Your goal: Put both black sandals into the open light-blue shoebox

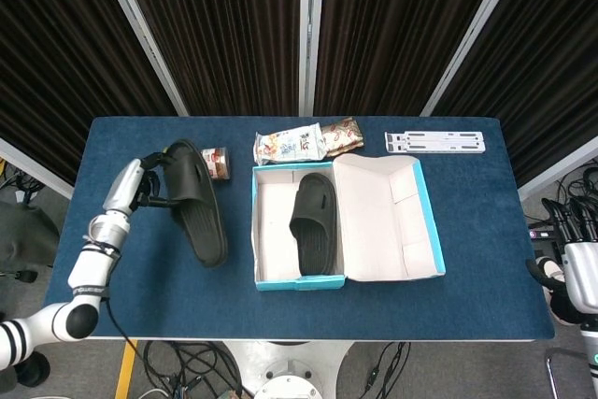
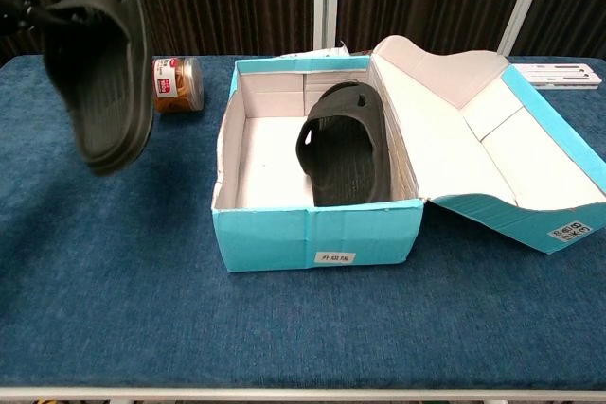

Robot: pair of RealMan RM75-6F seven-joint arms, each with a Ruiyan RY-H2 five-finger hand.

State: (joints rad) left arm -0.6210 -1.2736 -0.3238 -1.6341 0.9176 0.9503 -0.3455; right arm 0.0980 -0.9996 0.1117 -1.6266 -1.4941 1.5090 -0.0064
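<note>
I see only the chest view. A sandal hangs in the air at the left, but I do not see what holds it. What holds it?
Observer: The left robot hand grips the raised sandal at its strap end.
Operator: Where is the right robot hand?
Observer: The right robot hand is beyond the table's right edge and holds nothing.
Operator: What lies behind the shoebox?
Observer: Two snack packets lie side by side just behind the shoebox.

Blue-clothed table point(image 1: 467, 259) with light-blue shoebox point(image 1: 280, 282), small jar point(image 2: 177, 85), snack packets point(image 1: 306, 143), white bracket point(image 1: 435, 142).
</note>
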